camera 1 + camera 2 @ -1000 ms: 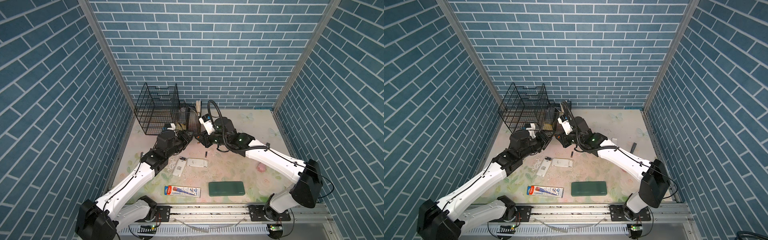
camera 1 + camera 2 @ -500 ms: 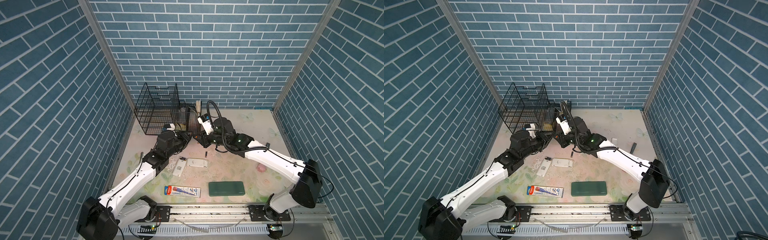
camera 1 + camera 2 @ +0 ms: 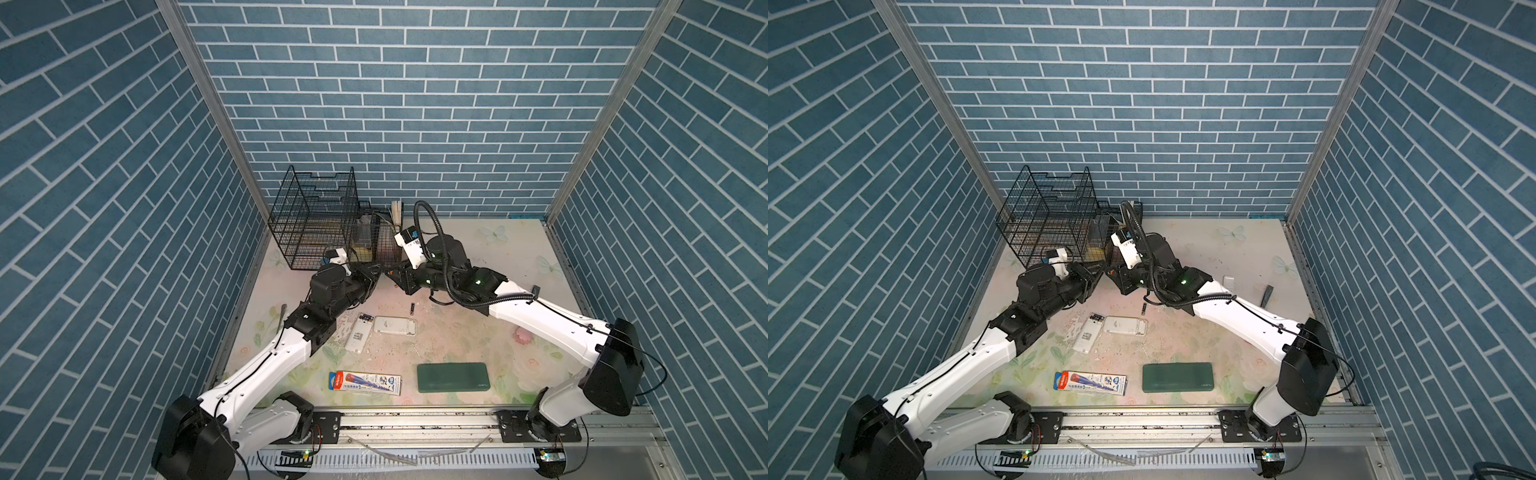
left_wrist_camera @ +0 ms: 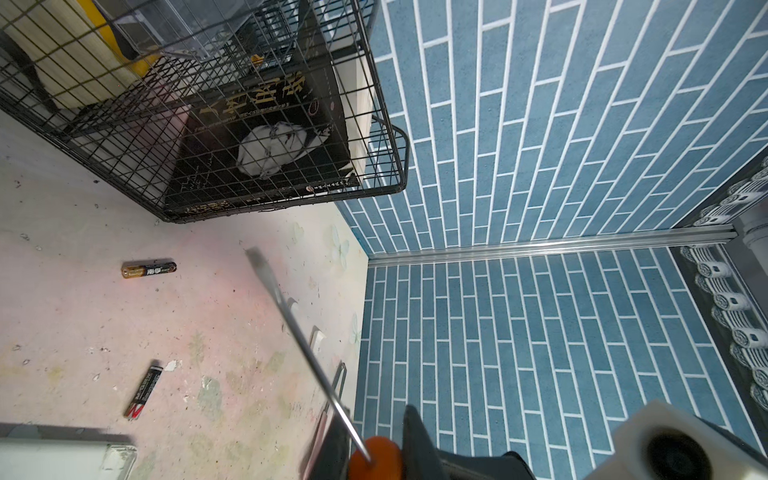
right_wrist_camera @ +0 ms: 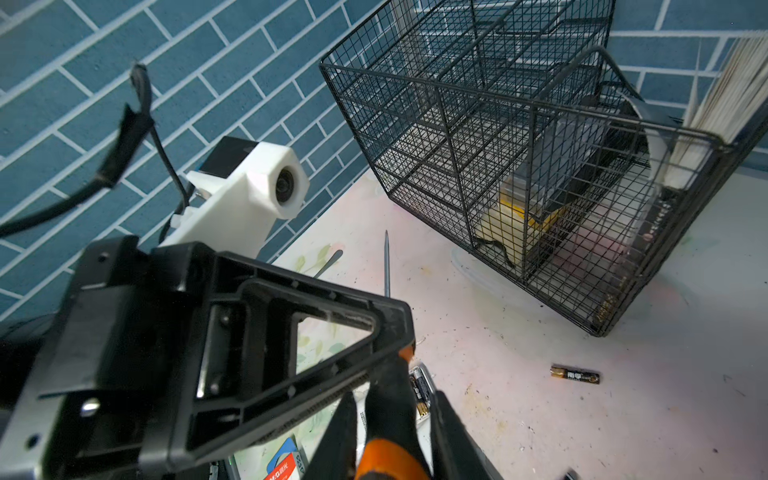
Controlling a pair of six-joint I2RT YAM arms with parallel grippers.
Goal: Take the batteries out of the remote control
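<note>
batteries: 2 loose on table, 1 (image 4: 148, 269) lying crosswise, 1 (image 4: 144, 394) slanted | left gripper (image 3: 372, 274) pinching screwdriver (image 4: 307, 357) | right gripper (image 5: 392, 432) clamping its handle

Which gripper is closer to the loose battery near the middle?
Right. The right gripper sits just behind the battery; the left gripper is farther, off to its left.
</note>
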